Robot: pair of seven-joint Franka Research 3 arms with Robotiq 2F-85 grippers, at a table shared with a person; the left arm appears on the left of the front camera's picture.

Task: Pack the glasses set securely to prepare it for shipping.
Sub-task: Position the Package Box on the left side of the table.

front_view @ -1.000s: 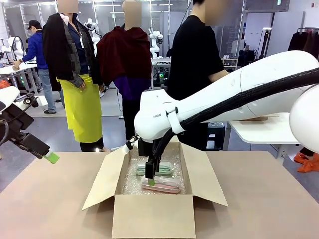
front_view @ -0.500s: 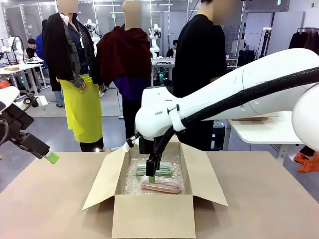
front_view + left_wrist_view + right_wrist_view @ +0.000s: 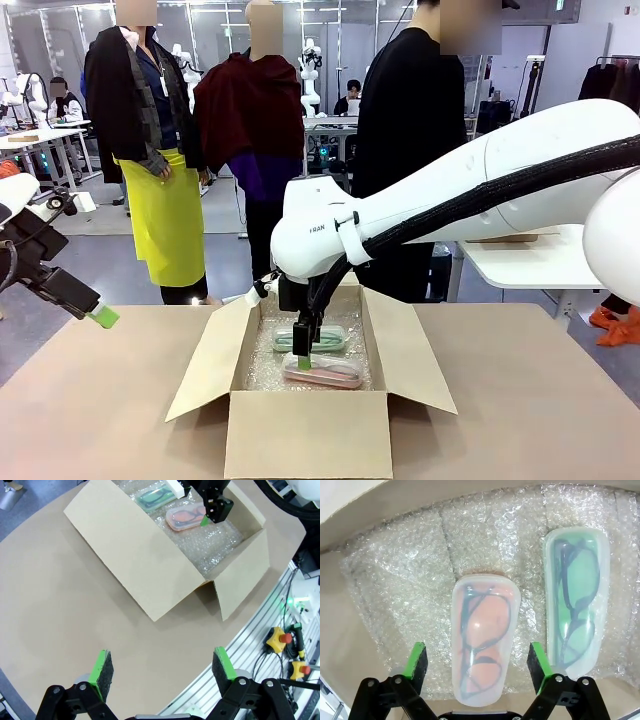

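Inside the open cardboard box both glasses cases lie on bubble wrap. The pink case is nearer the front, the mint green case lies beside it toward the back. My right gripper hangs open just above the pink case, one finger on either side, holding nothing. My left gripper stays open and empty above the table's left edge, well away from the box. In the left wrist view both cases, pink and green, lie under the right gripper.
The box flaps stand open left and right. A person in black stands behind the box at the far side. Bare brown table lies around the box. Beyond the table edge is a metal rail with emergency-stop buttons.
My right gripper has stayed still above the pink case. The person behind the box has shifted a little to the right. The left arm has not moved.
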